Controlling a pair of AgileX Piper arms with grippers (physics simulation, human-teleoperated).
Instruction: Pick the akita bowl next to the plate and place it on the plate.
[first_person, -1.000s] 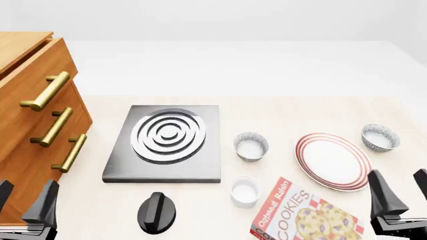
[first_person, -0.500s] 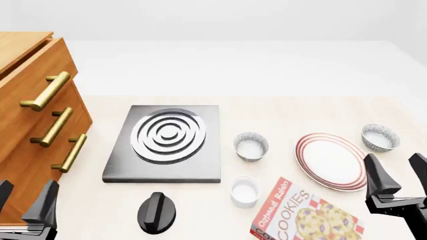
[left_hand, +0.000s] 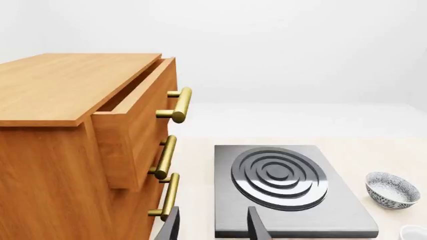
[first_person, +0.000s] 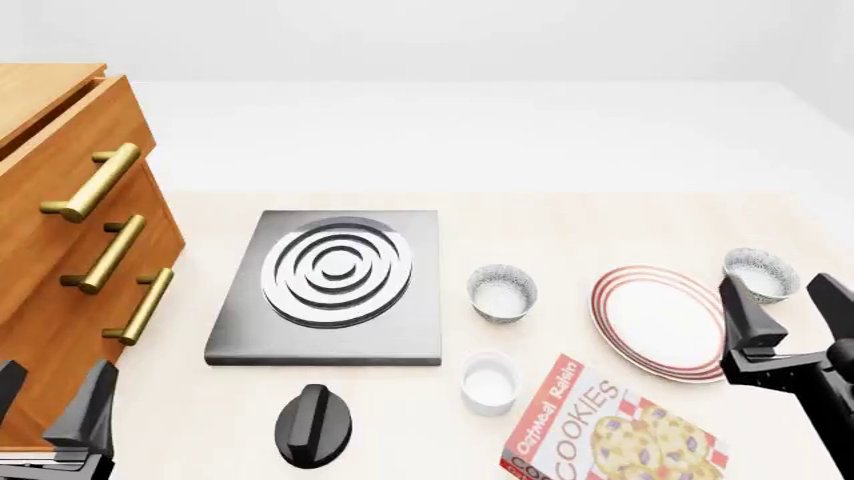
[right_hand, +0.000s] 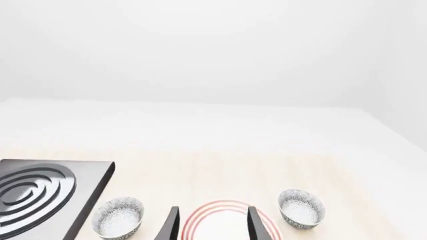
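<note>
Both grippers' jaws spread, empty; right gripper (first_person: 790, 306) just beside akita bowl (first_person: 761, 275), plate (first_person: 663, 322).

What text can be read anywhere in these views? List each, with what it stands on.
"Oatmeal Raisin": red cookie box, near table edge, front view.
"COOKIES": same box, larger letters beneath.
Any other print on the box is cut off at the frame edge or too small to read.
Nothing else carries text.

Bright, even, diffuse light throughout; shadows faint and soft, renders sharp with no glare.
</note>
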